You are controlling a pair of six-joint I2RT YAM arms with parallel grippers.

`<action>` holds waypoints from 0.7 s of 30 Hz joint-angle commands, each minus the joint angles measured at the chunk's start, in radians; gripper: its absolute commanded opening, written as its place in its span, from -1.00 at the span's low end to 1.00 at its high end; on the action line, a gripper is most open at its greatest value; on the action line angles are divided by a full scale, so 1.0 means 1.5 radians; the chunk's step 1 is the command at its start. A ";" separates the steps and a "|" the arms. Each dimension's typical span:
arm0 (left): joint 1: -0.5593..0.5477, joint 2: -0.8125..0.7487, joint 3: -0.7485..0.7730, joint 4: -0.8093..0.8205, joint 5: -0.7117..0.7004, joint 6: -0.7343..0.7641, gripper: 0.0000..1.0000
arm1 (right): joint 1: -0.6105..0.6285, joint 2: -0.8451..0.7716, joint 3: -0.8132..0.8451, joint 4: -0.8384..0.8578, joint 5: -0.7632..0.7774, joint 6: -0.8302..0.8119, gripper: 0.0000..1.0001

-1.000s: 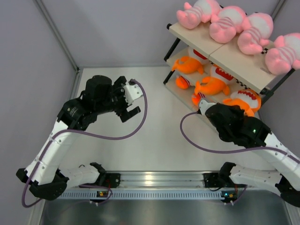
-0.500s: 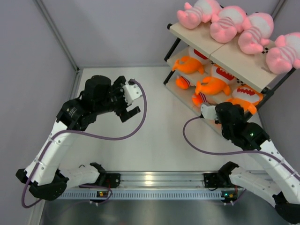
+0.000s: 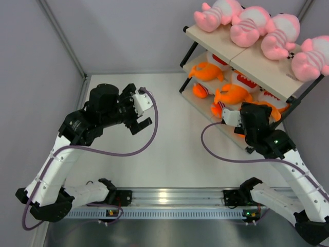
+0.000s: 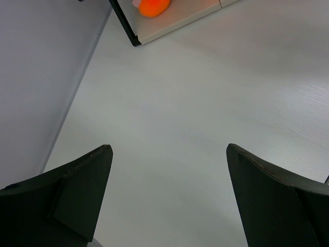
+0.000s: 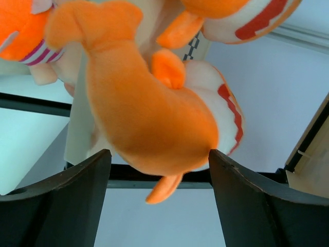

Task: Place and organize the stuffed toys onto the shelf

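Right wrist showed right gripper (image 5: pixel 158 154) spread wide, orange toy (image 5: pixel 146 116) just ahead between its fingers at shelf (image 5: pixel 79 131), long axis diagonal; left gripper (image 4: pixel 167 154) spread, empty, well apart.

Four toys (image 3: pixel 245 30) atop shelf (image 3: pixel 229 47) — three below

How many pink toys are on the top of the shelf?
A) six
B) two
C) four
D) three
C: four pink toys lie in a row on top of the shelf.
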 commanded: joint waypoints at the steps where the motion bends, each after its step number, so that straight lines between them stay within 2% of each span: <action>1: -0.001 -0.016 0.011 0.019 0.000 0.013 0.97 | 0.011 -0.002 0.065 -0.043 0.019 0.051 0.54; 5: -0.001 -0.014 0.008 0.019 0.000 0.015 0.97 | 0.049 -0.006 0.086 -0.063 0.057 0.099 0.75; 6: -0.001 -0.014 0.008 0.020 -0.001 0.015 0.97 | 0.056 -0.006 0.092 -0.078 0.057 0.108 0.96; 14: -0.001 -0.015 0.004 0.016 -0.023 0.021 0.97 | 0.121 0.000 0.192 -0.157 -0.019 0.207 0.99; 17: -0.001 -0.018 0.001 -0.012 -0.014 0.034 0.97 | 0.141 0.018 0.258 -0.214 -0.146 0.267 0.99; 18: -0.002 -0.020 -0.004 -0.013 -0.021 0.034 0.97 | 0.152 0.022 0.272 -0.215 -0.234 0.282 0.99; 20: 0.000 -0.032 -0.031 -0.011 -0.045 0.025 0.97 | 0.159 0.032 0.302 -0.206 -0.322 0.329 0.99; 21: 0.000 -0.036 -0.044 -0.011 -0.052 0.021 0.97 | 0.161 0.036 0.305 -0.183 -0.402 0.342 0.99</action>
